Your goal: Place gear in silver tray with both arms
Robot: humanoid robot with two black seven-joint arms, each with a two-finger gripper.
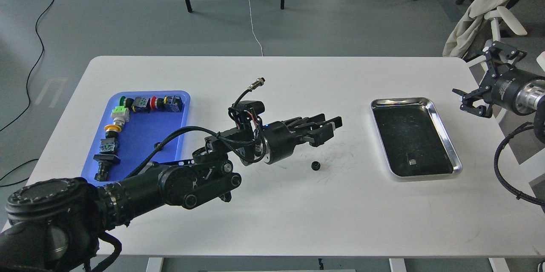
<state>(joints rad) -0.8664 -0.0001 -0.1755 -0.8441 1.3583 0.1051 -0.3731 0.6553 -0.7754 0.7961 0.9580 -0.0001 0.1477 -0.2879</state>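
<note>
Your left claw (330,129) hangs over the white table (272,212), its fingers close together and holding nothing as far as you can see; the small black gear (315,165) lies on the table just at its 7 o'clock, apart from it. So the picking step looks not yet done: you must lower the claw, spread it around the gear, then carry it toward 3 o'clock to the silver tray (443,131). The right claw (470,101) waits spread beyond the tray, empty. A blue tray (140,144) with switches lies at 9 o'clock. The grey floor (127,21) behind shows cables and chair legs.
</note>
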